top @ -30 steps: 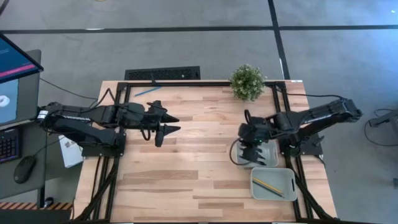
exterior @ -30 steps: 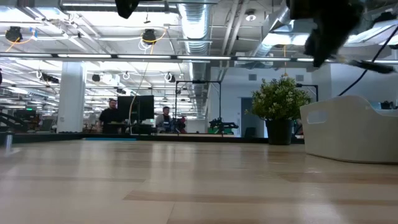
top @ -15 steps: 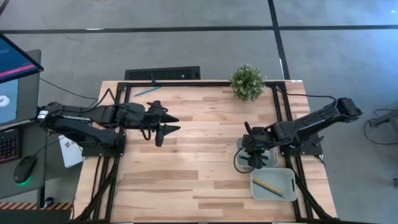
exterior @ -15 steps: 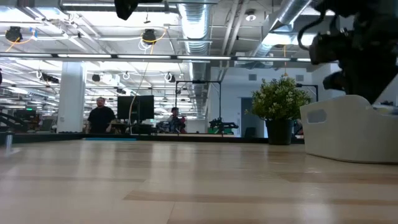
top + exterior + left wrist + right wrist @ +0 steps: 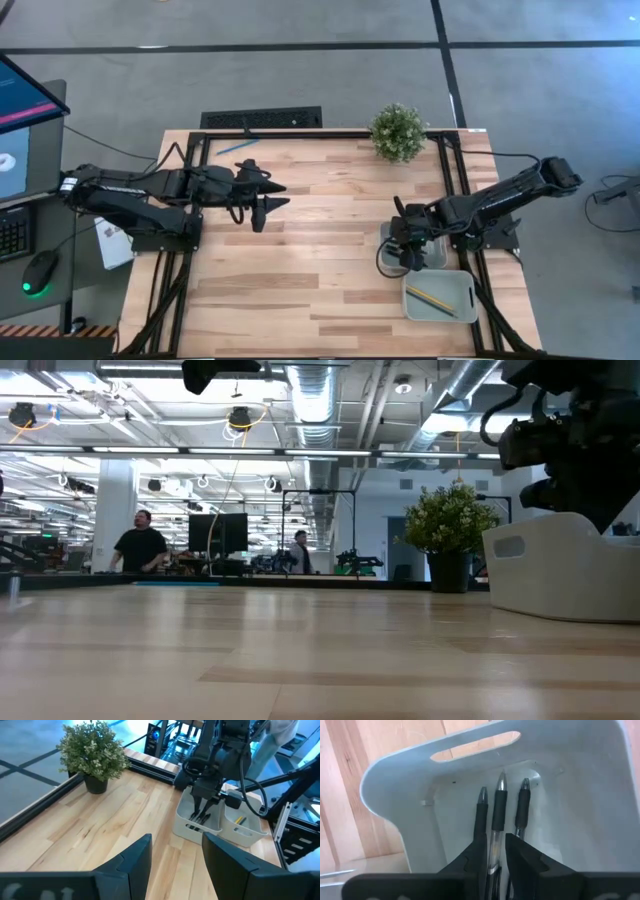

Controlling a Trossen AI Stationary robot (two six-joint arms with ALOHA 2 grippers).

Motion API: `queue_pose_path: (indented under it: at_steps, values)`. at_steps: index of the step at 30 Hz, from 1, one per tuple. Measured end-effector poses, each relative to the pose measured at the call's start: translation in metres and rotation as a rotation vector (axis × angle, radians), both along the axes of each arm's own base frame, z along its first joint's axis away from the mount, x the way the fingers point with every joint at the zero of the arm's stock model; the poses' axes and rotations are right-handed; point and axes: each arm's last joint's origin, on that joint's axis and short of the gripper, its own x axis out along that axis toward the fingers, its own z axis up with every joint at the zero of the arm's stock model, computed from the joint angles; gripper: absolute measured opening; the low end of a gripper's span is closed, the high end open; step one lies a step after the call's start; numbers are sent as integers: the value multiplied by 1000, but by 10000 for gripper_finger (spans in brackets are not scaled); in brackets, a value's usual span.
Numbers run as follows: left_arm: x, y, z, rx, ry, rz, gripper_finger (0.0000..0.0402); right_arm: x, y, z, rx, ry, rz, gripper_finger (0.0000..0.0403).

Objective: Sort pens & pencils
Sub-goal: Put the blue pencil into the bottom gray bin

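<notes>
My right gripper [image 5: 495, 856] reaches down into the white bin [image 5: 387, 233] near the table's right edge and is part open around a pen [image 5: 498, 805] with a clear barrel. Two more black pens [image 5: 480, 817] [image 5: 521, 812] lie on the bin's floor on either side of it. In the low view the bin's wall [image 5: 560, 565] hides the fingers. A yellow pencil [image 5: 432, 298] lies in the second bin [image 5: 462, 285], nearer the near edge. A blue pencil [image 5: 237, 147] lies by the far left corner. My left gripper [image 5: 270, 197] hovers open over the table's left half. My right gripper is part open around the clear-barrelled pen's barrel [image 5: 494, 842], behind the black grip sleeve, between the two fingers [image 5: 475, 857]. The fingers come from above and lie along the pen. The pen's tip points at the bin's slotted end wall; whether it rests on the floor does not show.
A potted plant [image 5: 398, 132] stands at the far edge, right of centre. The two bins sit one behind the other at the near right. A monitor, keyboard and mouse are on a desk left of the table. People walk in the room behind [image 5: 140, 545].
My right gripper has moved toward the near edge and down into the white bin, then held still for the last half second. My left arm has kept still. People in the background have walked along.
</notes>
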Motion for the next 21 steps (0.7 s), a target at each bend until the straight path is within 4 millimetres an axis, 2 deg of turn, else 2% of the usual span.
queue_pose_path:
  at_steps: [9, 11, 15, 21]
  values:
    - [-2, 1, -5, 18, 60, 25, 165, 0, 0, 1, 5, 2, -23, 92]
    - [-4, 2, -8, 65, 101, 43, 165, 3, 1, 7, 13, -11, -30, 93]
    - [-7, 4, -14, 111, 178, 72, 165, 11, 3, 37, 41, -115, -11, 93]
    - [-8, 4, -15, 97, 187, 79, 165, 15, -2, 103, 40, -360, 55, 93]
